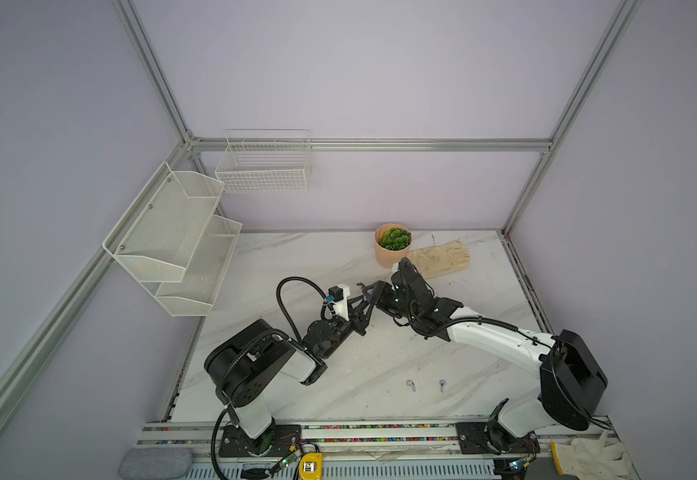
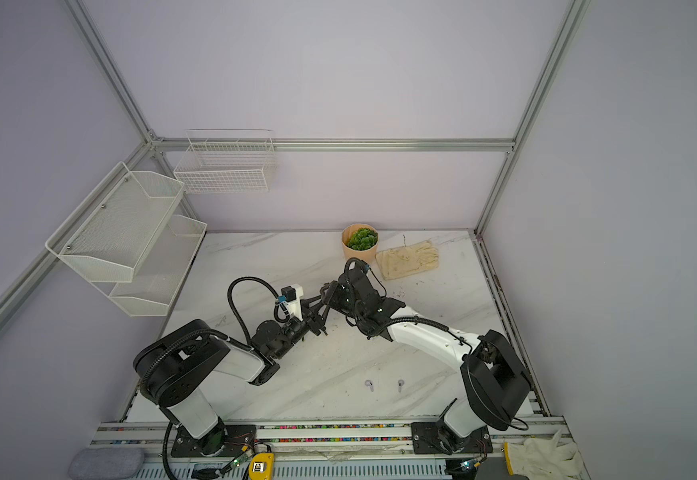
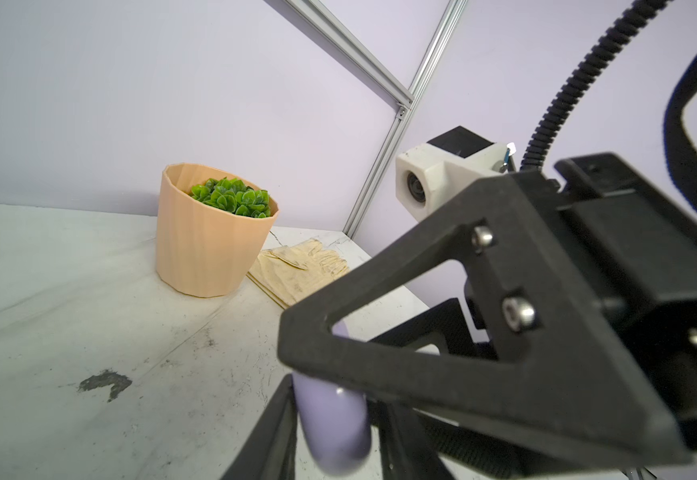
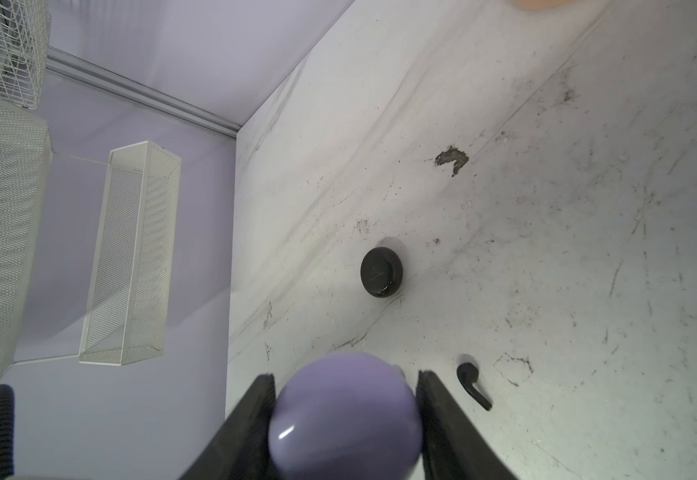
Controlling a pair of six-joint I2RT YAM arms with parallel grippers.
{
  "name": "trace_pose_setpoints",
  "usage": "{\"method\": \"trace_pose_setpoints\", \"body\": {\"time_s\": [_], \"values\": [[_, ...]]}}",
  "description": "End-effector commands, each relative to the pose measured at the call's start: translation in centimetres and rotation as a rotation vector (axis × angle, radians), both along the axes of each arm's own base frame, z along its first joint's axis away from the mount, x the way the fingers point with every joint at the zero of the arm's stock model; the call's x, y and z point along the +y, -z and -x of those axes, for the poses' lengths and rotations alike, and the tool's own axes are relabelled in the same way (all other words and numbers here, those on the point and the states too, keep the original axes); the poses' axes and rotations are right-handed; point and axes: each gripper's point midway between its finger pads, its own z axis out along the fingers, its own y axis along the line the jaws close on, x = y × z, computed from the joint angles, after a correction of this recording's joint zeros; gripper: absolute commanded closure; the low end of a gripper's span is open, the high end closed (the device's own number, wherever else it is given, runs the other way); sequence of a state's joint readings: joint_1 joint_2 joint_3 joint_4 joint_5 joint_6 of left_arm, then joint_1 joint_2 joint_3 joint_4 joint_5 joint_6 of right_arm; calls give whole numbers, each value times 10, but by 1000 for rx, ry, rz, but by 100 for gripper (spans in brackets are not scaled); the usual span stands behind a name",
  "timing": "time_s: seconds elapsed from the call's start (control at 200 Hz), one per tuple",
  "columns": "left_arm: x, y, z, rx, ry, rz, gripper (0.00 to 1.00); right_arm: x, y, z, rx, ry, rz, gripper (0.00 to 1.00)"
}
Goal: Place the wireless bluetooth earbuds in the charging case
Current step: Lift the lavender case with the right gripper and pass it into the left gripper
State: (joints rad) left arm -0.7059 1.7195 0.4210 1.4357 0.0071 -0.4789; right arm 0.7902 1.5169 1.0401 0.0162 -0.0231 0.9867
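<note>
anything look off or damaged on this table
A dark chipped-looking patch mars the scuffed white marble-look tabletop. A stained cream work glove lies beside the peach ribbed plant pot, out of place here.

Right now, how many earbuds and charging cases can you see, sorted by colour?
Pale earbuds: 2
Black earbud: 1
Lilac case: 1
Black case: 1
Total: 5

A robotics lab cell — aluminium-profile frame (image 1: pixel 371 144), plain lilac walls (image 1: pixel 359 75), mounting rail (image 1: pixel 380 432) at the marble-look tabletop's (image 1: pixel 380 365) near edge.
</note>
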Motion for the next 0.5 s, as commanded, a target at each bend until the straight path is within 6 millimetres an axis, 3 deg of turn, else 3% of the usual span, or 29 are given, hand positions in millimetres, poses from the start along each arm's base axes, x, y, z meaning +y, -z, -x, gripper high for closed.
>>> {"method": "trace_pose_setpoints", "body": {"time_s": [0.0,0.295,0.38,0.495], "values": [[-3,-42,-6,-107,7,85,69,3,-3,0,-4,4,-25,59],[-3,-46,-2,-127,19,77,81,5,-9,0,-21,-6,-31,55],[-2,-48,0,-136,24,73,83,5,-11,0,-27,-9,-30,48],[0,-50,3,-151,22,59,86,0,-25,1,-45,-15,-15,31]]}}
